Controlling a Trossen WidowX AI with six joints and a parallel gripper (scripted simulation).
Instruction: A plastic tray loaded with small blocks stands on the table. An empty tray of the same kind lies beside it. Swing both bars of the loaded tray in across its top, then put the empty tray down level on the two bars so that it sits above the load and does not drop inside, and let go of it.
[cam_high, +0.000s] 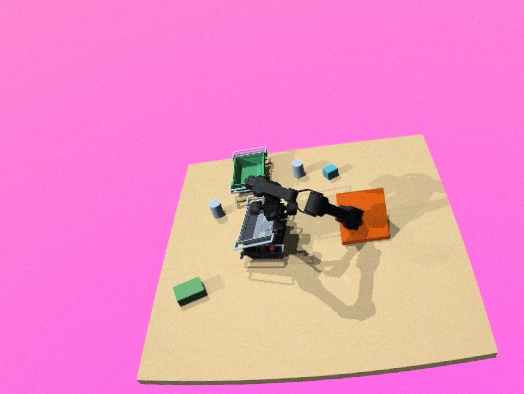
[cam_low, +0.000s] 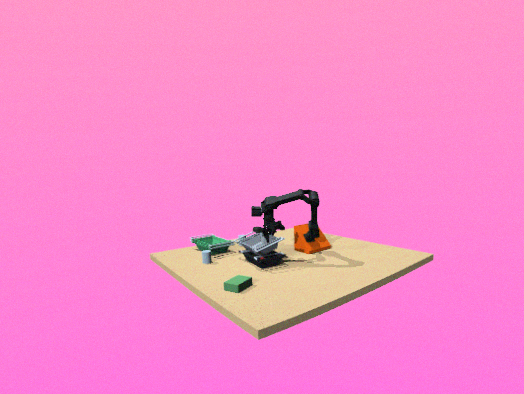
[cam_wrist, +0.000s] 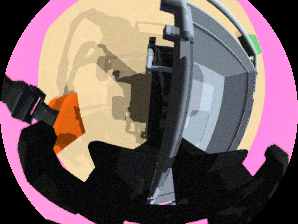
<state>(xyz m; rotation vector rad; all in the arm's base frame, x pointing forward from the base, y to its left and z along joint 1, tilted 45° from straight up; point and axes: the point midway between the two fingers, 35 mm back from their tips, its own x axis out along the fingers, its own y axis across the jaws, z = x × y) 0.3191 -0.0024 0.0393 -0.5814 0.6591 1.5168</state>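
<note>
The grey empty tray (cam_high: 257, 227) (cam_low: 257, 243) (cam_wrist: 207, 85) is held over the black loaded tray (cam_high: 257, 254) (cam_low: 267, 261), roughly in line with it but slightly turned. My gripper (cam_high: 272, 216) (cam_low: 268, 239) (cam_wrist: 165, 133) points down and is shut on the grey tray's long side wall. A wire bar of the grey tray shows beyond its near end. Red blocks (cam_high: 271, 248) (cam_low: 260, 258) show in the black tray. A thin light bar (cam_wrist: 149, 57) shows by the black tray in the wrist view. The grey tray hides most of the black tray's top; whether they touch is unclear.
A green tray (cam_high: 250, 167) (cam_low: 212, 244) with wire bars stands beyond the trays. Two grey cylinders (cam_high: 216, 209) (cam_high: 298, 169), a blue cube (cam_high: 330, 171) and a green block (cam_high: 189, 290) (cam_low: 237, 283) stand around. An orange wedge (cam_high: 375, 210) (cam_low: 305, 240) (cam_wrist: 70, 120) is by the arm's base.
</note>
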